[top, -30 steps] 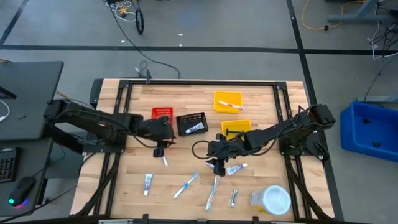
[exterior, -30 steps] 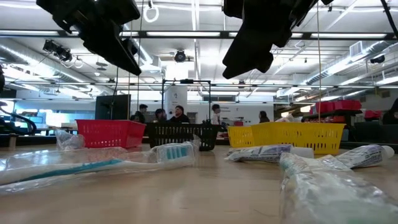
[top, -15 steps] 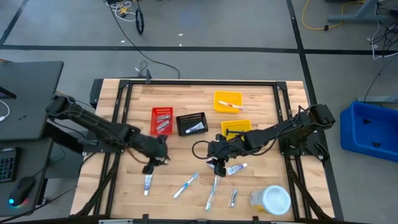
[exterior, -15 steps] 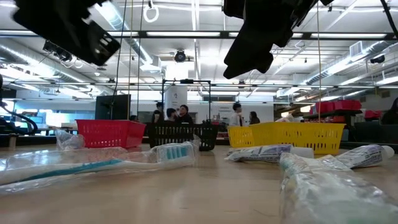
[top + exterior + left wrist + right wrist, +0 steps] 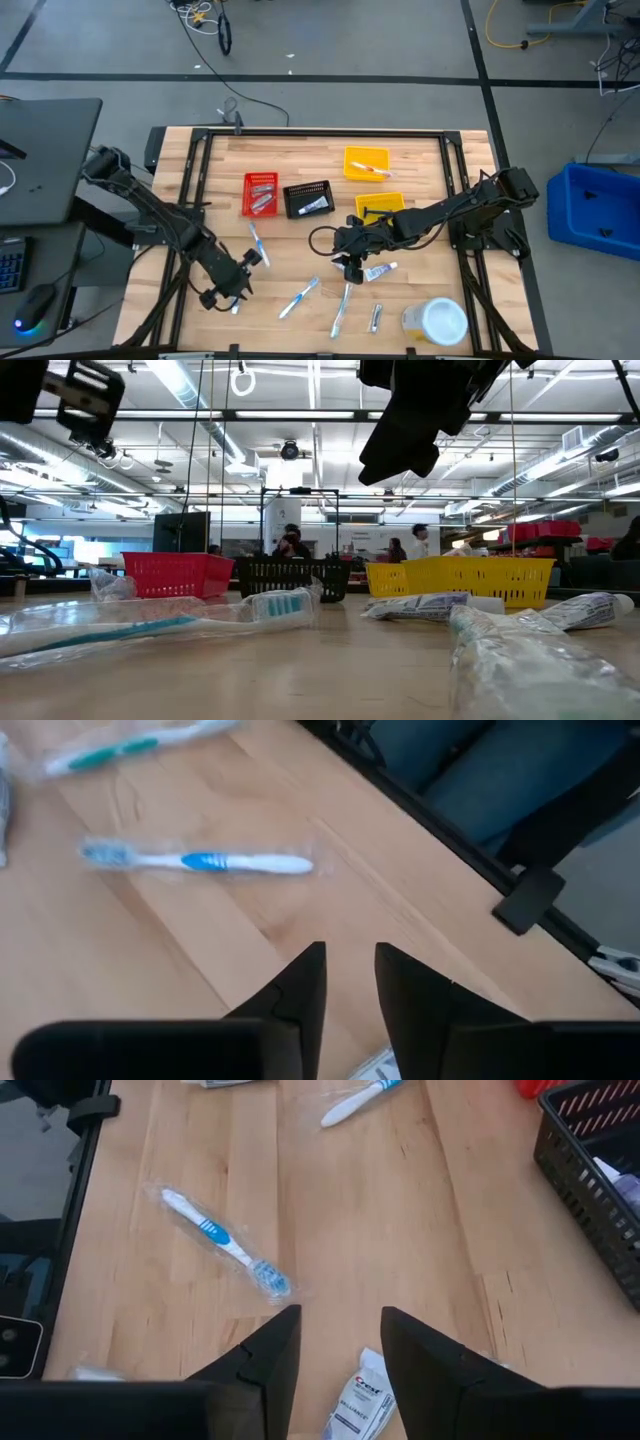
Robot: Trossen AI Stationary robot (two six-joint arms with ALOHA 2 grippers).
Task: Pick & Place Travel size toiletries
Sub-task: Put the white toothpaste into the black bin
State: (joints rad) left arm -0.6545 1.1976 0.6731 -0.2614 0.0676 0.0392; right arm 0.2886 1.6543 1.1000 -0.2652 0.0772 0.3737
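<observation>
Landmark: the black mesh bin (image 5: 308,198) at mid-table holds a white-and-blue tube. Just off its left side is the red mesh bin (image 5: 261,193). Right of it, the right gripper (image 5: 351,268) hovers beside a white-and-blue tube (image 5: 380,271). Below-left of it, the left gripper (image 5: 224,299) hangs over the table top.

Red bin (image 5: 261,192), black bin (image 5: 307,198), yellow bins (image 5: 366,163), lidded jar (image 5: 436,321) on table (image 5: 300,155)
</observation>
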